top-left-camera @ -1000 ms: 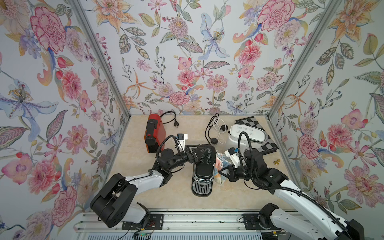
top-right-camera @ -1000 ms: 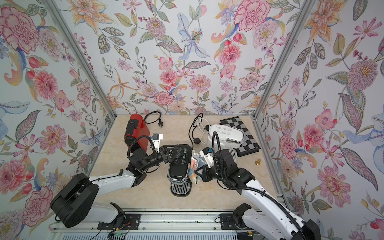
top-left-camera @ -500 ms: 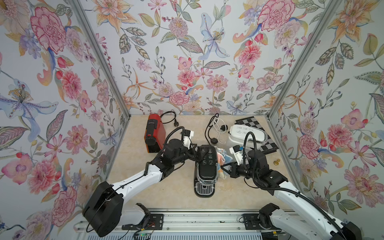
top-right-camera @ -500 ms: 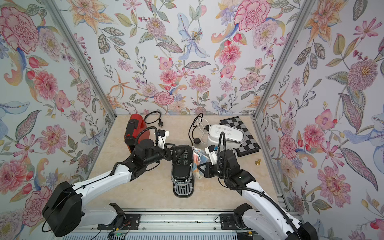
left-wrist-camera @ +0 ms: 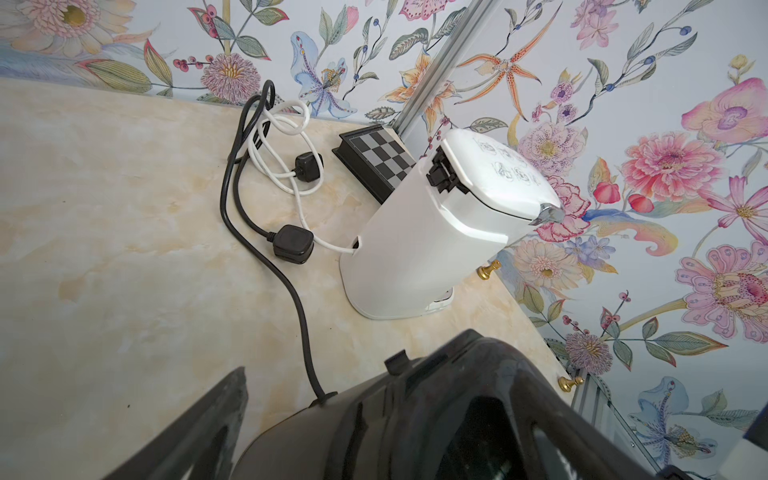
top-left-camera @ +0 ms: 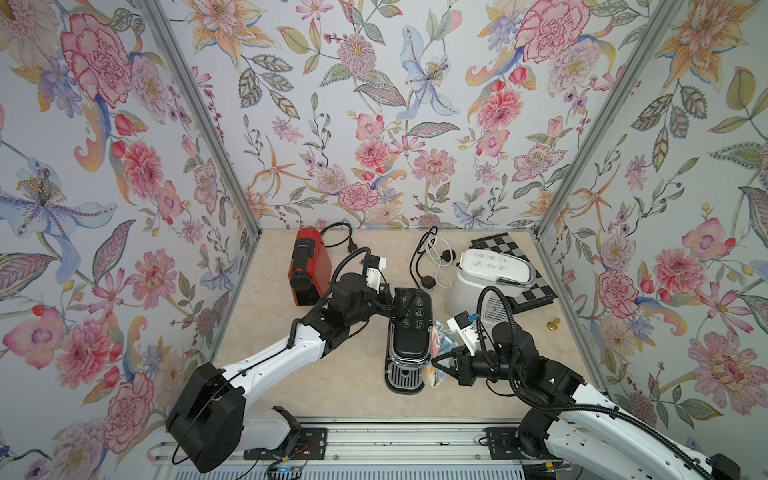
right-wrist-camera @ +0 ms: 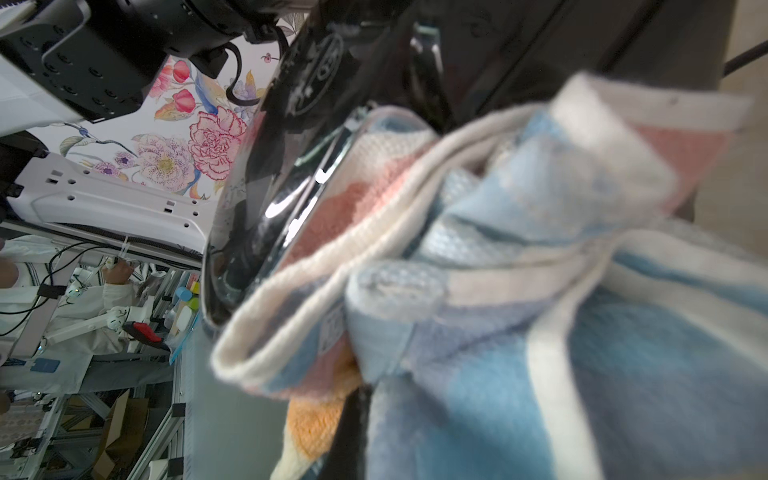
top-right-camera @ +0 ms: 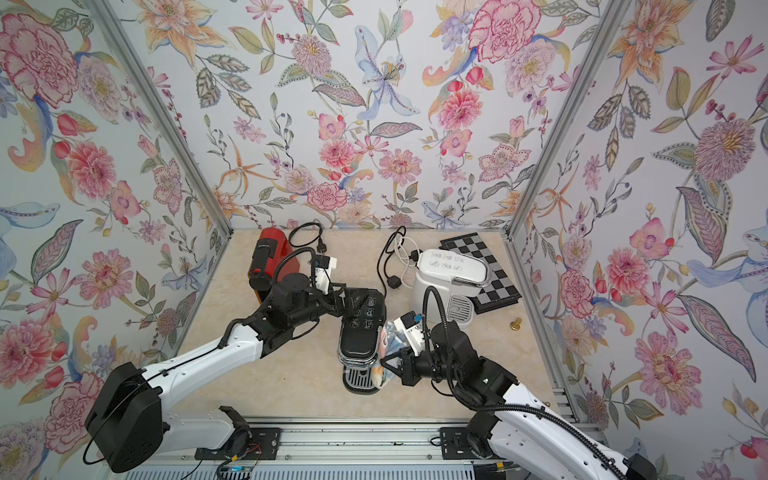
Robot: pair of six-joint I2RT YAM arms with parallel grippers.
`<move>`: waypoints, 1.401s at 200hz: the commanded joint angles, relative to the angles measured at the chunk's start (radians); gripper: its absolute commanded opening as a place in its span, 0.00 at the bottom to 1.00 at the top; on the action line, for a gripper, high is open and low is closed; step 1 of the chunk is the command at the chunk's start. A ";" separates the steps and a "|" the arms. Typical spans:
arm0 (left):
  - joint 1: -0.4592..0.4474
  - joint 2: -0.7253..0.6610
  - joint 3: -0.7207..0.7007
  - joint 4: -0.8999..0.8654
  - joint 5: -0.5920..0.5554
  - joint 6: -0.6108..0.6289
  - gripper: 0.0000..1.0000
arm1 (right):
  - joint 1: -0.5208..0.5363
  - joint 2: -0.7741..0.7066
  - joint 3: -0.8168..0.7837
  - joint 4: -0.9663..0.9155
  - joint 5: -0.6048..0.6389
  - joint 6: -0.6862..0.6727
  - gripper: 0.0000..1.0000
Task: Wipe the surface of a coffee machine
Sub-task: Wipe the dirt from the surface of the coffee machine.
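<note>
my right gripper [top-left-camera: 436, 363] clamps the striped cloth [top-left-camera: 441, 332] against the black coffee machine [top-left-camera: 409, 336], lower centre of frame; my left gripper [top-left-camera: 388, 300] gapes wide at its upper-left edge.

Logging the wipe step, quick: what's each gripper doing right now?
Left gripper: open, astride the black machine's rear.
Right gripper: shut on the cloth, at the machine's side.
</note>
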 commanded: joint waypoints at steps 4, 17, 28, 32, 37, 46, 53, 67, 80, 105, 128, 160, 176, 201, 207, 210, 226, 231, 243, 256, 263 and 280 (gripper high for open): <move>-0.038 0.059 -0.018 -0.131 -0.036 0.050 0.99 | 0.002 -0.043 -0.004 0.027 0.015 0.026 0.00; -0.040 0.058 -0.016 -0.131 -0.036 0.048 0.99 | -0.028 -0.045 0.003 0.027 0.029 0.022 0.00; -0.042 0.055 -0.016 -0.133 -0.039 0.048 0.99 | -0.067 -0.043 0.007 0.028 0.032 0.017 0.00; -0.043 0.055 -0.016 -0.134 -0.040 0.047 0.99 | -0.083 -0.041 0.010 0.027 0.035 0.013 0.00; -0.042 0.053 -0.016 -0.136 -0.041 0.047 0.99 | -0.102 -0.039 0.012 0.027 0.040 0.009 0.00; -0.043 0.050 -0.018 -0.139 -0.044 0.047 0.99 | -0.144 -0.036 0.017 0.029 0.031 0.001 0.00; -0.042 0.048 -0.018 -0.140 -0.046 0.049 0.99 | -0.178 -0.033 0.023 0.030 0.023 -0.006 0.00; -0.042 0.047 -0.017 -0.146 -0.046 0.049 0.99 | -0.237 -0.028 0.046 0.030 0.004 -0.022 0.00; -0.043 0.048 -0.014 -0.154 -0.045 0.051 0.99 | -0.272 -0.023 0.066 0.030 -0.012 -0.034 0.00; -0.043 0.048 -0.009 -0.166 -0.051 0.058 0.99 | -0.314 0.022 0.087 0.036 -0.040 -0.056 0.00; -0.043 0.053 -0.007 -0.170 -0.052 0.059 0.99 | -0.324 0.090 0.085 0.063 -0.061 -0.075 0.00; -0.043 0.056 -0.007 -0.169 -0.054 0.058 0.99 | -0.324 0.207 0.029 0.174 -0.132 -0.078 0.00; -0.043 0.057 -0.004 -0.175 -0.056 0.063 0.99 | -0.325 0.262 -0.015 0.253 -0.144 -0.071 0.00; -0.043 0.064 0.003 -0.185 -0.055 0.067 0.99 | -0.318 0.368 -0.043 0.309 -0.138 -0.087 0.00; -0.043 0.065 0.006 -0.188 -0.055 0.068 0.99 | -0.311 0.389 -0.049 0.325 -0.134 -0.089 0.00; -0.043 0.065 0.006 -0.189 -0.055 0.070 0.99 | -0.309 0.401 -0.053 0.334 -0.132 -0.089 0.00; -0.043 0.068 0.013 -0.196 -0.055 0.074 0.99 | -0.293 0.457 -0.065 0.377 -0.128 -0.090 0.00; -0.043 0.070 0.016 -0.198 -0.056 0.077 0.99 | -0.290 0.474 -0.071 0.394 -0.129 -0.089 0.00; -0.043 0.074 0.023 -0.205 -0.057 0.080 0.99 | -0.279 0.519 -0.084 0.434 -0.126 -0.085 0.00; -0.043 0.074 0.029 -0.215 -0.060 0.084 0.99 | -0.259 0.571 -0.087 0.479 -0.122 -0.079 0.00; -0.043 0.074 0.032 -0.219 -0.063 0.086 0.99 | -0.242 0.601 -0.085 0.500 -0.114 -0.075 0.00; -0.042 0.071 0.040 -0.239 -0.073 0.094 0.99 | -0.203 0.667 -0.076 0.554 -0.096 -0.056 0.00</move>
